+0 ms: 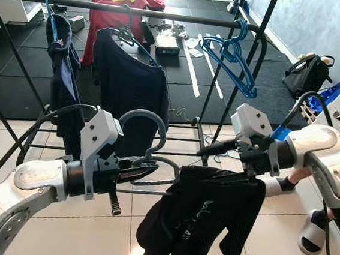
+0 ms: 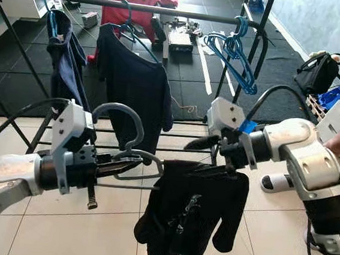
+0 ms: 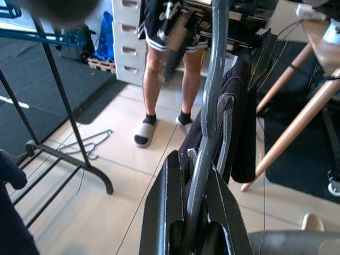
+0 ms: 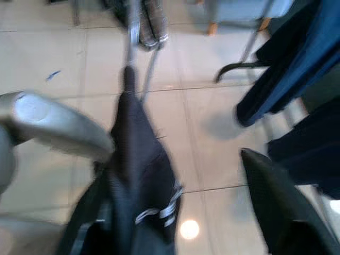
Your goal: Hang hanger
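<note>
A grey hanger (image 1: 149,122) carries a black garment (image 1: 204,215) that droops toward the tiled floor. My left gripper (image 1: 145,170) is shut on the hanger just below its hook; in the left wrist view the black fingers (image 3: 164,212) clamp the grey hanger (image 3: 212,106). My right gripper (image 1: 219,149) sits at the garment's right shoulder, pointing left, and looks open. In the blurred right wrist view one finger (image 4: 276,207) stands well apart from the black garment (image 4: 138,175). The black rack rail (image 1: 139,11) runs across above and behind the hanger.
On the rail hang a navy shirt (image 1: 128,87), a dark garment (image 1: 63,75) at the left and several empty blue hangers (image 1: 234,55) at the right. A person's slippered foot (image 1: 313,232) stands at my right. A backpack (image 1: 307,74) lies far right.
</note>
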### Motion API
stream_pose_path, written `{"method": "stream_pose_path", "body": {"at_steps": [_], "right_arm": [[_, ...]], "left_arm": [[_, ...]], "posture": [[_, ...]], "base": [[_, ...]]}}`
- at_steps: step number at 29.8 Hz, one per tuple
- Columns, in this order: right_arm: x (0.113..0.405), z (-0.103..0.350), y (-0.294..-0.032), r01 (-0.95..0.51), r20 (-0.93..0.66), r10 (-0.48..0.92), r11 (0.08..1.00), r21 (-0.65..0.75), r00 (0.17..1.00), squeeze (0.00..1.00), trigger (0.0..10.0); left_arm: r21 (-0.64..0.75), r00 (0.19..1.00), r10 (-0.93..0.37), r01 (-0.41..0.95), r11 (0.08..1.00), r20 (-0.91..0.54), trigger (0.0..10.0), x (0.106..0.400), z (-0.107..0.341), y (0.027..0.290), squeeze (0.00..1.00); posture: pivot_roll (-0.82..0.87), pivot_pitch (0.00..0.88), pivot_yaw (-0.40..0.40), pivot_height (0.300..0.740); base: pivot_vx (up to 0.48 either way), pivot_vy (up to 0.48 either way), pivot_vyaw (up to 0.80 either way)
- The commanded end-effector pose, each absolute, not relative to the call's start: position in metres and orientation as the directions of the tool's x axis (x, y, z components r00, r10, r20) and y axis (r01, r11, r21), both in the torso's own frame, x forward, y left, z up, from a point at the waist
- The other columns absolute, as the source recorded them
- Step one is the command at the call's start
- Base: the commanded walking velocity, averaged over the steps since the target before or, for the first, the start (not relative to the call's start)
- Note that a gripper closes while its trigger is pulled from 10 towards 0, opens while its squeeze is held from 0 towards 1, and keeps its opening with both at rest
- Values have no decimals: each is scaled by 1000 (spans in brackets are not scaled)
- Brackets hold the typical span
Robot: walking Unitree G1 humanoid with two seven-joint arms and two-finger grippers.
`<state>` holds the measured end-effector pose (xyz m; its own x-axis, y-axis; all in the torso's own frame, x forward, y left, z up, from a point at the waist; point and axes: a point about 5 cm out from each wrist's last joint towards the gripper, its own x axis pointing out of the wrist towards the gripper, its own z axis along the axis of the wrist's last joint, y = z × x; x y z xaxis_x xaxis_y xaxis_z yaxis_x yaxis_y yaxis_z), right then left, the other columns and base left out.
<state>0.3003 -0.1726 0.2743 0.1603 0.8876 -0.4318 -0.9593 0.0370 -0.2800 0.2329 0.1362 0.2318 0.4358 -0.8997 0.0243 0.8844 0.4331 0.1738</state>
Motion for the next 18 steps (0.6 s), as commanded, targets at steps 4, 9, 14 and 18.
{"method": "stream_pose_path", "body": {"at_steps": [4, 9, 14, 18], "right_arm": [[311, 301, -183, -908, -286, 910, 179, -380, 299, 1000, 10000], [319, 351, -217, -816, 69, 889, 445, -369, 453, 1000, 10000], [310, 356, -238, -824, 157, 881, 473, -312, 447, 1000, 10000], [296, 342, -252, -873, 180, 898, 435, -222, 402, 1000, 10000]], "left_arm": [[163, 425, -902, 887, 432, 78, 0, 231, 237, 138, 0], [165, 509, -855, 839, 519, 102, 0, 236, 238, 154, 0], [171, 553, -825, 807, 565, 119, 0, 237, 241, 164, 0], [180, 573, -808, 788, 589, 135, 0, 237, 245, 173, 0]], "posture": [[-147, 147, -12, 740], [-152, 147, -19, 740], [-156, 143, -22, 740], [-158, 136, -23, 740]], "base": [[0, 0, 0], [0, 0, 0], [0, 0, 0], [0, 0, 0]]}}
